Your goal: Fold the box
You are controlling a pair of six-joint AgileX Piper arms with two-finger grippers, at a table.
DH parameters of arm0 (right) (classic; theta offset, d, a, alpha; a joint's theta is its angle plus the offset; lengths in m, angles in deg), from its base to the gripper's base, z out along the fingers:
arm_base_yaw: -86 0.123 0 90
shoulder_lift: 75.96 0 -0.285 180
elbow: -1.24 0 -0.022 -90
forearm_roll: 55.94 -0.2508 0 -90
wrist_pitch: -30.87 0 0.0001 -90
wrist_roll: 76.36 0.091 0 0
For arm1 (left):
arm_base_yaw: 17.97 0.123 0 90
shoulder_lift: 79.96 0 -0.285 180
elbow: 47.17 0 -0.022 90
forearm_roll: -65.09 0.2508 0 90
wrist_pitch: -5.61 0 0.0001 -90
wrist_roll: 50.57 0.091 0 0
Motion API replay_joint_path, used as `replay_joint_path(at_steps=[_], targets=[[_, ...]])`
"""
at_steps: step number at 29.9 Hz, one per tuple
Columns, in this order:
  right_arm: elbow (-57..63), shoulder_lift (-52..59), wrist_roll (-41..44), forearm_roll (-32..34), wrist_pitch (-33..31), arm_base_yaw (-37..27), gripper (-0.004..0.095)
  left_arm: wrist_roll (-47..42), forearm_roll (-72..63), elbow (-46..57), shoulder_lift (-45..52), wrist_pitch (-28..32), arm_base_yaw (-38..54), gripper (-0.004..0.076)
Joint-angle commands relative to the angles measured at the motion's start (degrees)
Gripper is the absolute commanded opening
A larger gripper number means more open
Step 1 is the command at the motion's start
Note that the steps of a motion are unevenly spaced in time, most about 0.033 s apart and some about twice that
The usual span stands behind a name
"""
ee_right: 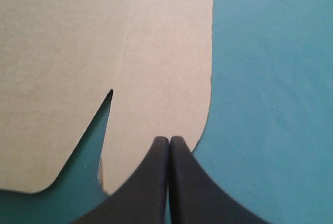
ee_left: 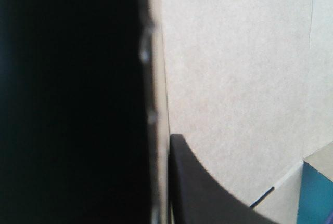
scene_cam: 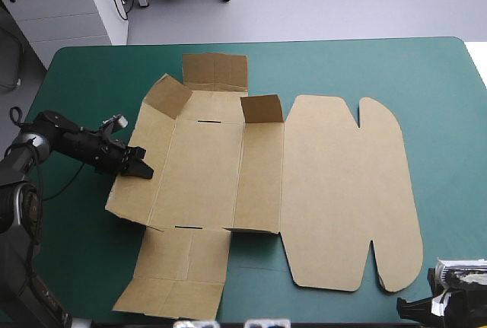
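The brown box (scene_cam: 304, 183) lies as a cut sheet in the middle of the table, its wide lid panel flat to the right. Two small flaps (scene_cam: 262, 107) stand up at its far side. My left gripper (scene_cam: 141, 168) is at the sheet's left wall panel, which is slightly lifted. In the left wrist view the board (ee_left: 234, 78) runs between the two black fingers (ee_left: 197, 182), so that gripper (ee_left: 164, 141) is shut on it. My right gripper (scene_cam: 407, 309) is shut at the table's near right corner. Its tip (ee_right: 169, 140) sits just over the lid's rounded corner (ee_right: 156, 78).
End flaps stick out from the sheet toward the far edge (scene_cam: 215, 69) and the near edge (scene_cam: 175, 267). A white cabinet (scene_cam: 68, 8) stands beyond the table's far left corner. Teal-green cover (scene_cam: 449, 153) shows to the right of the lid.
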Motion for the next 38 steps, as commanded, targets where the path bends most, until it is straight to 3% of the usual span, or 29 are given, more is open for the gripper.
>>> replay_joint_path(at_steps=[1,9,21,38], targets=[[-1.2,-0.9,-0.1,0.0,3.4,0.2,-0.0019,2.9,0.4,-3.8,3.3,-3.4,-3.7,-0.0008],[-1.2,-0.9,-0.1,0.0,3.4,0.2,-0.0019,3.1,10.6,-17.1,3.8,-2.7,-13.2,-0.0008],[-1.2,-0.9,-0.1,0.0,3.4,0.2,-0.0019,2.6,29.5,-35.8,3.8,3.5,-30.7,-0.0008],[-1.2,-0.9,-0.1,0.0,3.4,0.2,-0.0019,2.6,50.9,-38.1,3.8,16.0,-51.7,-0.0008]])
